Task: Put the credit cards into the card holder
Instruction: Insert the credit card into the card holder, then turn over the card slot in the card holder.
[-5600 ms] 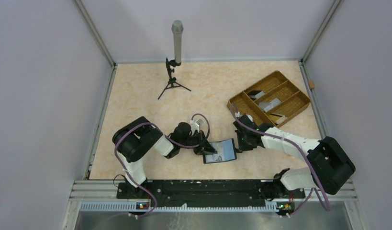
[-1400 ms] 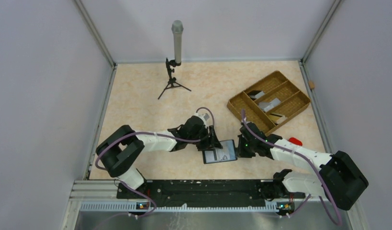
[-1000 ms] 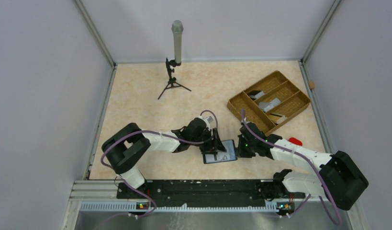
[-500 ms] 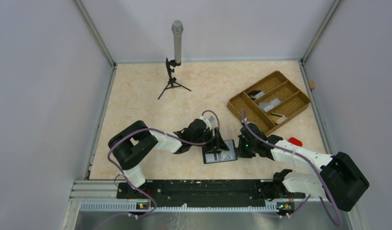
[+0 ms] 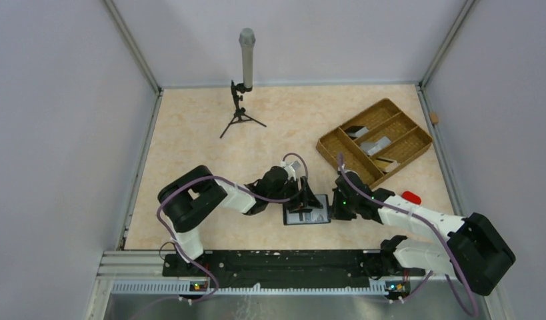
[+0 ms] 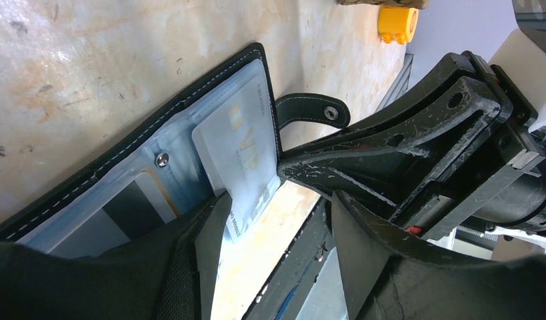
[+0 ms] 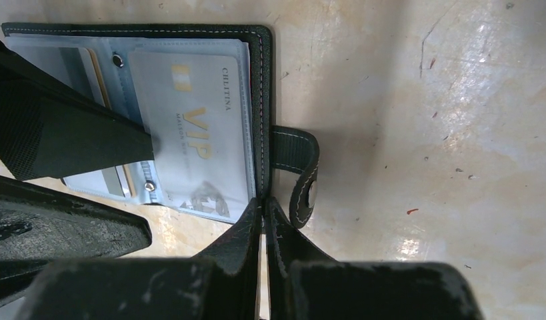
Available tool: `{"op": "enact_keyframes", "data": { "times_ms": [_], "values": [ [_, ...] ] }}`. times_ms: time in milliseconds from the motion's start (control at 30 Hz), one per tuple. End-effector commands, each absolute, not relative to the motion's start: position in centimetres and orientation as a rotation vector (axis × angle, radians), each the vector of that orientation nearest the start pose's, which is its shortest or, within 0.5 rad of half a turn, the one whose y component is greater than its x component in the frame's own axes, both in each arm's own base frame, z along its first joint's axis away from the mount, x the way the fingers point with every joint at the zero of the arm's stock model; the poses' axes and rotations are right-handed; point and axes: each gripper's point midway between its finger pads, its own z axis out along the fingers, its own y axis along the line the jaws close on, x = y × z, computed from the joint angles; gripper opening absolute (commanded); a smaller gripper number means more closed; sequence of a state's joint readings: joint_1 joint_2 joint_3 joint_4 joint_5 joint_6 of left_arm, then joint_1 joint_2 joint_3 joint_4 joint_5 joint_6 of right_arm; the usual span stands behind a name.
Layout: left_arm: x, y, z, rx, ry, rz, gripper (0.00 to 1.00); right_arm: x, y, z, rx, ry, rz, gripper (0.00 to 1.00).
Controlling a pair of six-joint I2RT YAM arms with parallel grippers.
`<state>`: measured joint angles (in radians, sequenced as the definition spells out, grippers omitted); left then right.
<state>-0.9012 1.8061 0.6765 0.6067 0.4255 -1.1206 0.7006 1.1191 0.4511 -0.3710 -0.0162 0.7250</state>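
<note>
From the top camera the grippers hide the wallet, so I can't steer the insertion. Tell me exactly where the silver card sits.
Observer: The silver card lies partly under the clear sleeve of the card holder, on the half beside the clasp tab. Its lower end sticks out of the sleeve.
Operator: Report what the left gripper is doing to it.
Observer: The left gripper is open. One finger has its tip against the card's side edge, and the other is clear of the card.
</note>
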Motion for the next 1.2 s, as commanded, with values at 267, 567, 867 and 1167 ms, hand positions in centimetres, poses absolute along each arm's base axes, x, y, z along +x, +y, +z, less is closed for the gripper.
{"op": "enact_keyframes", "data": {
  "times_ms": [267, 567, 867, 1167],
  "values": [
    [17.2, -37.2, 6.5, 0.114, 2.550, -1.282, 0.69, 16.8, 15.4, 3.4, 0.084, 2.592, 0.411, 0.00],
    [17.8, -34.1, 7.0, 0.059, 2.562, -1.082, 0.74, 17.4, 18.4, 6.6, -0.014, 2.488, 0.635, 0.00],
    [17.1, -32.1, 3.8, -0.013, 2.625, -0.991, 0.63, 17.2, 21.0, 9.6, -0.113, 2.395, 0.837, 0.00],
    [17.4, -32.2, 3.9, -0.005, 2.606, -0.998, 0.57, 16.7, 23.2, 9.8, -0.181, 2.378, 0.916, 0.00]
  ]
}}
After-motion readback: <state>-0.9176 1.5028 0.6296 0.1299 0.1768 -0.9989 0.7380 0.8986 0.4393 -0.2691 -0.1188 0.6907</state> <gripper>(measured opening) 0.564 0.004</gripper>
